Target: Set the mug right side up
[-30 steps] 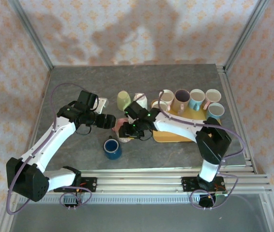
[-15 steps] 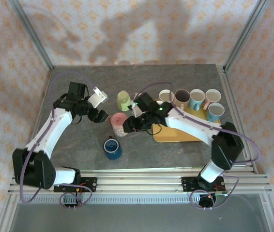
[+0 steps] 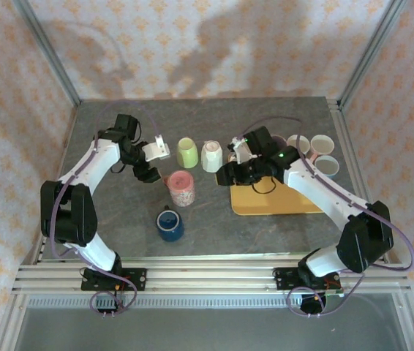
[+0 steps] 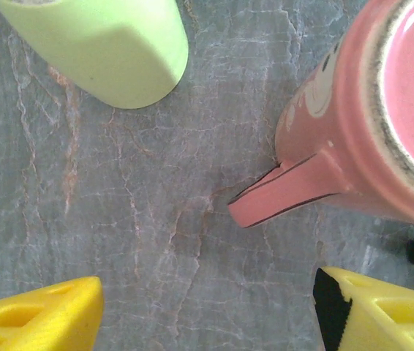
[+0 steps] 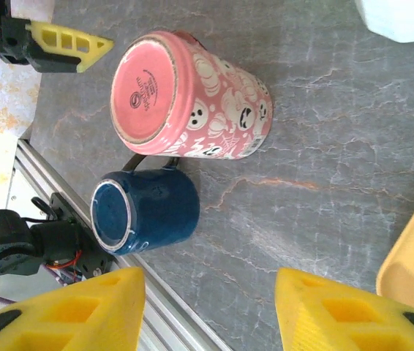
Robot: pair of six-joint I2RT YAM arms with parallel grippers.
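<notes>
The pink mug (image 3: 181, 187) with white ghost faces stands bottom up on the grey table, free of both grippers. In the left wrist view its base (image 4: 401, 95) faces the camera and its handle (image 4: 287, 194) points toward my left gripper (image 4: 207, 322). That gripper (image 3: 146, 173) is open, just left of the mug, with bare table between its yellow fingers. My right gripper (image 3: 229, 174) hangs open to the mug's right. The right wrist view has the pink mug (image 5: 192, 102) ahead of the right gripper (image 5: 211, 307).
A dark blue mug (image 3: 169, 223) stands bottom up just in front of the pink one. A green mug (image 3: 187, 152) and a white mug (image 3: 212, 156) stand inverted behind it. A yellow tray (image 3: 273, 201) at the right holds several upright mugs at its far edge.
Both grippers have pulled away from the pink mug, the left one back and left, the right one to the right. The pink mug now stands alone on the table.
</notes>
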